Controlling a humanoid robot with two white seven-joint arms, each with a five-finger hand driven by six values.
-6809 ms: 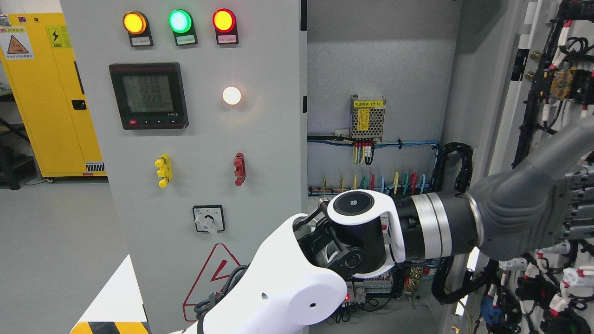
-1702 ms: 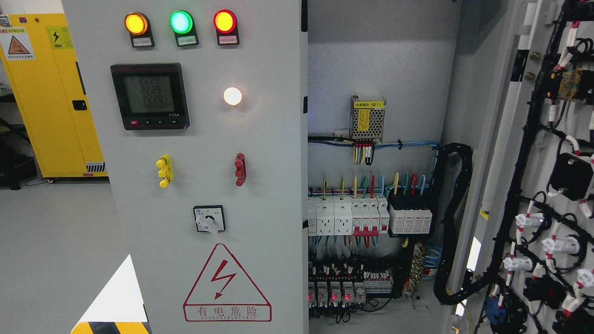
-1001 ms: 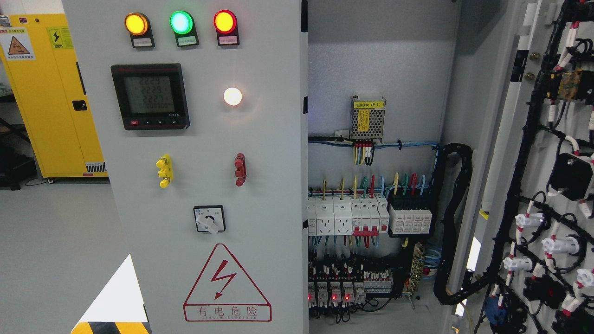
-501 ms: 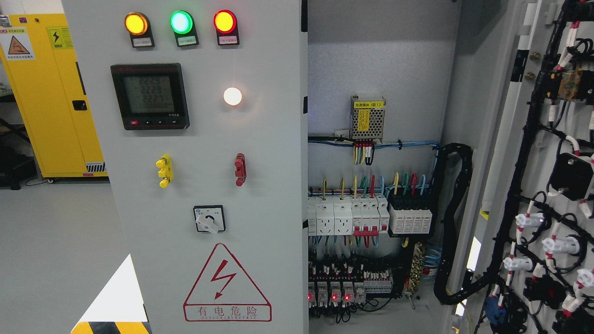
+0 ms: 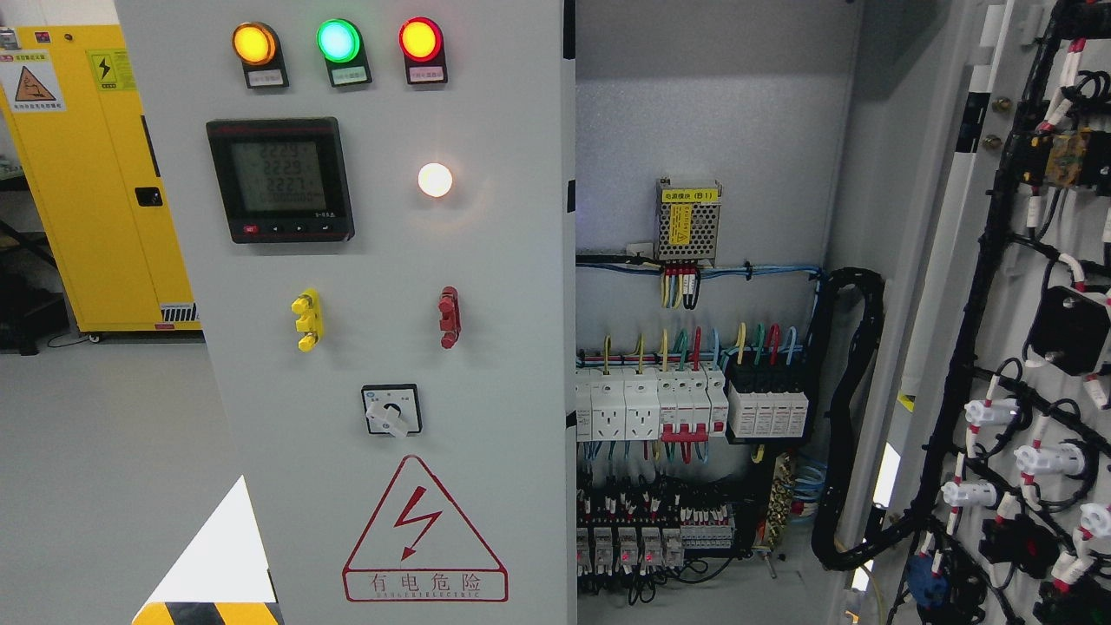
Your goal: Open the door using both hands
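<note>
Right door (image 5: 998,260) is swung wide open at the picture's right, no robot hand is seen — its state cannot be told — exposed wiring (image 5: 694,434) could be snagged if reached for carelessly.

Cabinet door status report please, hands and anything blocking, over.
Both hands out of view. Right door swung wide open, wiring side showing; cabinet interior exposed. Left panel closed, lamps lit. Nothing in the doorway.
</note>
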